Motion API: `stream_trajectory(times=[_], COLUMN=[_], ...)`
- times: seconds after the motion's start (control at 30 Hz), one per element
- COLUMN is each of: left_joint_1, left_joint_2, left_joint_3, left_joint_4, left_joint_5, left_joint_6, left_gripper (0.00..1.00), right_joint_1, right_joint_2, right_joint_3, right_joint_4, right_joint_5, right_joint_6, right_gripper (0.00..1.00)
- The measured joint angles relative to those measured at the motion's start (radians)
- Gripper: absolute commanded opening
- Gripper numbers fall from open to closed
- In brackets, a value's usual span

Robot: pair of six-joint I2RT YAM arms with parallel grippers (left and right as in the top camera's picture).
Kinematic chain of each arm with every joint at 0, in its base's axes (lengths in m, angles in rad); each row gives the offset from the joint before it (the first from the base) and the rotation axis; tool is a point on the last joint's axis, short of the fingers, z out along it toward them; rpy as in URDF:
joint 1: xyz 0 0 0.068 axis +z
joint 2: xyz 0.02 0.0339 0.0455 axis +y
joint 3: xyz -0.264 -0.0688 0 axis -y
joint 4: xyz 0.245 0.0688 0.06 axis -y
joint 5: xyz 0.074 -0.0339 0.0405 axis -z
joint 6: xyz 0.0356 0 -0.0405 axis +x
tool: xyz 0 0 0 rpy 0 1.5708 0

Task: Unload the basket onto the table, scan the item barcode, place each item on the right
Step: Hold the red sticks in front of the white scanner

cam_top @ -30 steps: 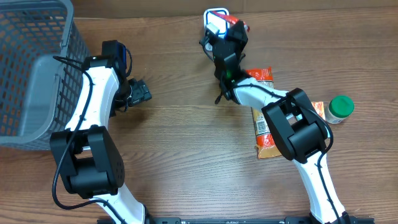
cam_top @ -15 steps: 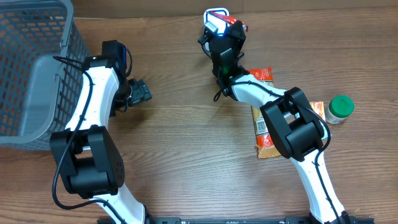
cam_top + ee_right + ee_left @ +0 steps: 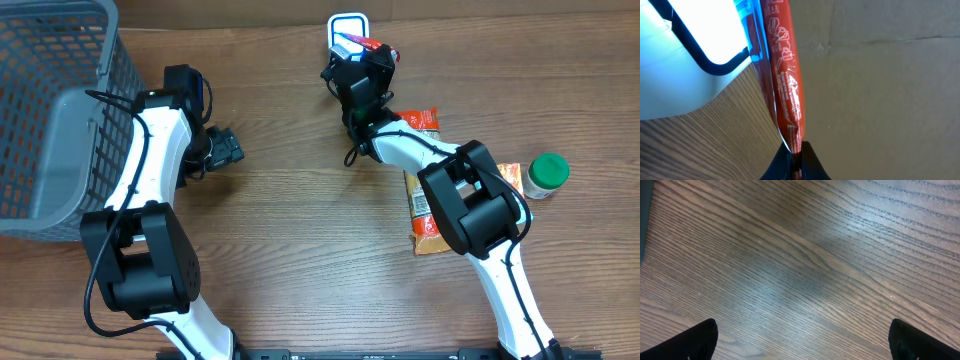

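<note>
My right gripper (image 3: pixel 360 66) is shut on the lower edge of a thin red packet (image 3: pixel 366 44), holding it at the back of the table beside the lit white scanner (image 3: pixel 346 22). In the right wrist view the red packet (image 3: pixel 782 75) stands edge-on, pinched between the jaws of the right gripper (image 3: pixel 796 156), with the scanner's glowing face (image 3: pixel 695 35) to its left. My left gripper (image 3: pixel 228 148) hangs open over bare wood, left of centre. The left wrist view shows only its dark fingertips (image 3: pixel 700 341), wood grain and a strip of the grey basket.
A grey mesh basket (image 3: pixel 60 100) fills the far left. An orange snack packet (image 3: pixel 430 228) lies under my right arm, and a green-lidded jar (image 3: pixel 547 172) stands at the right. A cardboard wall runs along the back edge.
My right gripper has lowered the red packet slightly, turning it a little. The left arm has not moved.
</note>
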Motion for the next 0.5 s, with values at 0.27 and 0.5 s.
stream_trajectory(times=[0.27, 0.5], left_joint_1=[0.0, 0.0], left_joint_2=[0.0, 0.0], left_joint_3=[0.0, 0.0], left_joint_4=[0.0, 0.0], left_joint_5=[0.0, 0.0], left_joint_6=[0.0, 0.0], left_gripper=[1.0, 1.0], right_joint_1=[0.011, 0.036], right_joint_2=[-0.003, -0.102], right_joint_3=[0.0, -0.001], right_joint_4=[0.182, -0.174], right_joint_5=[0.086, 0.093], right_joint_6=[0.026, 0.166], right_gripper=[0.03, 0.03])
